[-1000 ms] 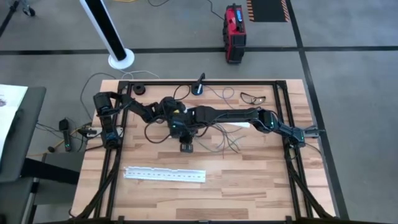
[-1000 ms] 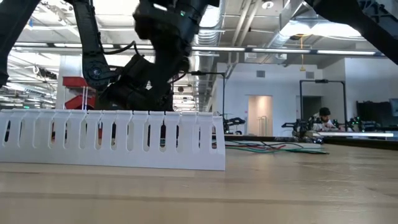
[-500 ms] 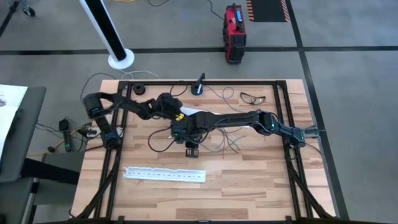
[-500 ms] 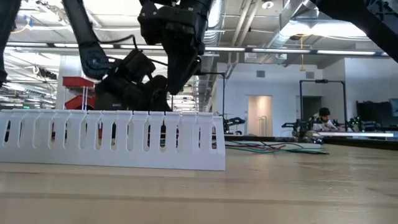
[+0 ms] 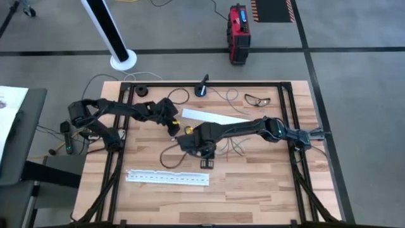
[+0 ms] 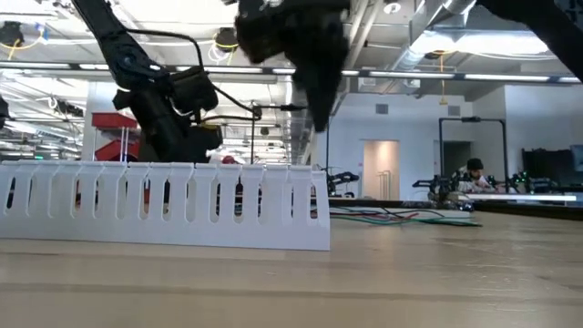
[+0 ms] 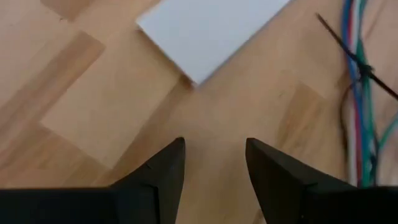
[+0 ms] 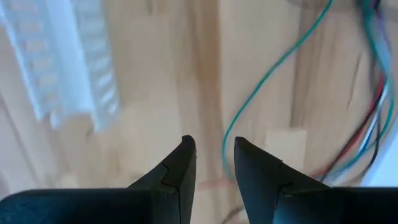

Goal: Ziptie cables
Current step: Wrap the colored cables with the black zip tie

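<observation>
Left gripper (image 5: 172,125) low over bare wood at the table's (image 5: 266,190) left-centre, just left of the near-left end of a flat white strip (image 5: 215,117); jaws parted, grasping nothing. From its wrist view, gripper (image 7: 214,146) aimed at bare board, strip corner (image 7: 205,37) just ahead, part of the cables (image 7: 360,93) off to one side with a thin dark tie across them.

Nearer the front edge, a long perforated strip (image 5: 168,178) flat on the wood, standing across the low view as a slotted white wall (image 6: 164,205).

Right gripper (image 5: 205,159) reaching in from the right to the table's middle, hanging above the board just beyond the perforated strip's right end; jaws a little apart, released, nothing between them. In its wrist view, gripper (image 8: 213,143) over wood, perforated strip end (image 8: 68,68) to one side, a green wire (image 8: 267,74) curling past the fingertips, more coloured wires (image 8: 379,93) at the edge.

Cables (image 5: 233,145) loose on the table right of centre, a straggly bunch partly under the right arm and near the flat strip's right end, touched by neither gripper; seen low and flat on the wood in the low view (image 6: 410,217).

Farther right, near the far edge, a pair of glasses (image 5: 256,99)
</observation>
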Available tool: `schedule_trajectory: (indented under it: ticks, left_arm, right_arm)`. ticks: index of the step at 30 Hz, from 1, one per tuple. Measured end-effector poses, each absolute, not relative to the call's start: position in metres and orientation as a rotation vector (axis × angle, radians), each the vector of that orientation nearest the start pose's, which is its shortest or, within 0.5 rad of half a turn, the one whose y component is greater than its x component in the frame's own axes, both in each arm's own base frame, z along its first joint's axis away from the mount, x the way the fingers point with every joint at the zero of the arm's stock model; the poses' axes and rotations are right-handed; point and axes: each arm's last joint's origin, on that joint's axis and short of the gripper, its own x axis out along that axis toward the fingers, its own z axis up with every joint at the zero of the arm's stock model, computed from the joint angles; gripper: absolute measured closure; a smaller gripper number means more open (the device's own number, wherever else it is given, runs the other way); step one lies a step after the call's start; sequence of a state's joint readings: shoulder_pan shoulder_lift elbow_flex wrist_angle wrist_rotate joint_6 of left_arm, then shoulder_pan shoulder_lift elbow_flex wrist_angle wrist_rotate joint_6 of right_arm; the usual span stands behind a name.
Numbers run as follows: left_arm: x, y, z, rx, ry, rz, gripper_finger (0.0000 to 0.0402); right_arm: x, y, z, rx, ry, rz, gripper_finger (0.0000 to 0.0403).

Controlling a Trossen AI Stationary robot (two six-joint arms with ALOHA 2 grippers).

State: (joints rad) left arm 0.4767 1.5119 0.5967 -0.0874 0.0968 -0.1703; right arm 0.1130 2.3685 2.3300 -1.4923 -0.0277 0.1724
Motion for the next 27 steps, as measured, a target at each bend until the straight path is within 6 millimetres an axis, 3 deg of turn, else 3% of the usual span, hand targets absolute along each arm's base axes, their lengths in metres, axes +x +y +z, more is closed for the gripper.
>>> schedule_trajectory:
  ticks: [7, 16, 22, 27]
  left_arm:
    - [0.241, 0.068, 0.127, -0.439, 0.998, 0.324, 0.0238]
    - [0.253, 0.007, 0.128, -0.538, 1.004, 0.132, 0.0238]
    - [0.269, -0.017, 0.14, -0.624, 0.835, -0.015, 0.0238]
    - [0.279, -0.021, 0.148, -0.629, 0.778, -0.036, 0.0238]
  right_arm:
    - [0.435, 0.084, 0.271, 0.071, 1.533, -0.022, 0.0298]
    - [0.414, 0.099, 0.309, 0.115, 1.392, -0.251, 0.0298]
    - [0.413, 0.103, 0.312, 0.157, 1.319, -0.382, 0.0298]
    - [0.423, 0.103, 0.298, 0.189, 1.262, -0.525, 0.0298]
